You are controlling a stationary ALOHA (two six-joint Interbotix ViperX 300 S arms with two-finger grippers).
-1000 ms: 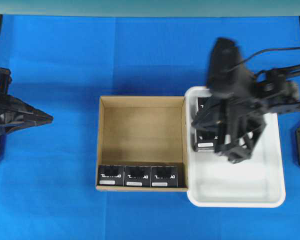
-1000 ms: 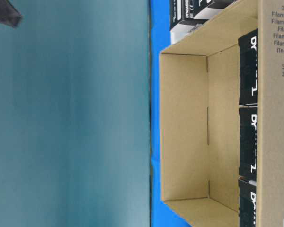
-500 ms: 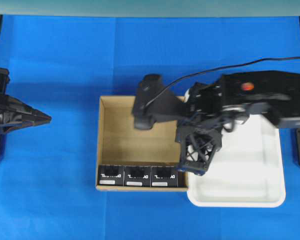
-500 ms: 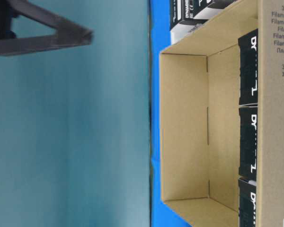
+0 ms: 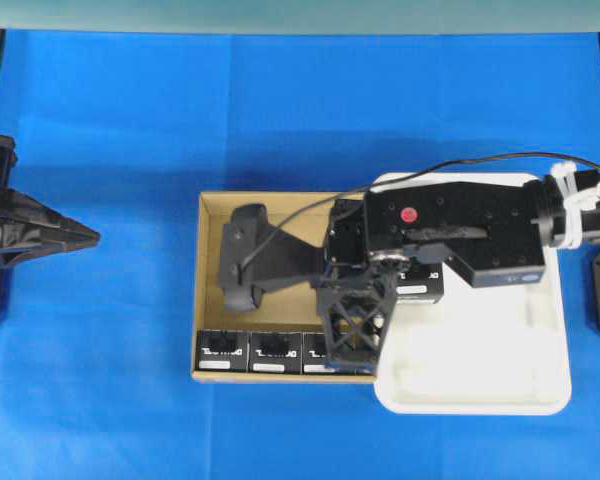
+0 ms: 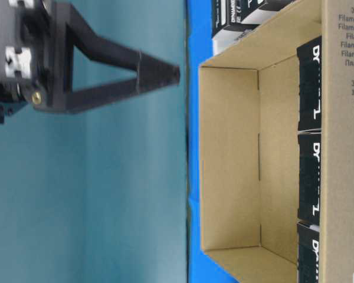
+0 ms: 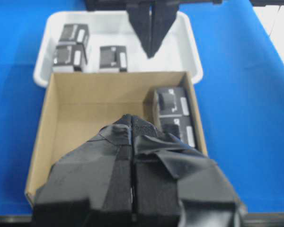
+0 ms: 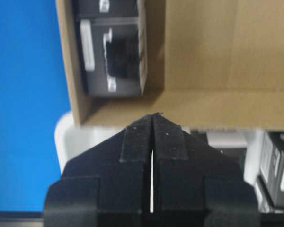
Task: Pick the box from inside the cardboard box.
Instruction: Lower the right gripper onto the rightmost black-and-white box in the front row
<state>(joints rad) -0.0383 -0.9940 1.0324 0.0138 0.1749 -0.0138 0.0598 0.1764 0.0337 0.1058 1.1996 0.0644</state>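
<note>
A flat blue-covered table (image 5: 130, 120) carries the large square brown cardboard box (image 5: 208, 290), with a white rectangular plastic tray (image 5: 480, 385) touching its right wall.

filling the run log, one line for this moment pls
right gripper shut, empty, above cardboard box | three black boxes inside | left gripper shut, parked

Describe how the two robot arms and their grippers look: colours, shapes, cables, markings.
Both arms are matte black. The right arm is a boxy block bearing a small red dot, a thin black cable arching over it and white wrapping near its base. The right gripper has flat, wedge-shaped fingers with textured pads. The left gripper tapers likewise, its fingers wrapped in wrinkled black tape.
</note>
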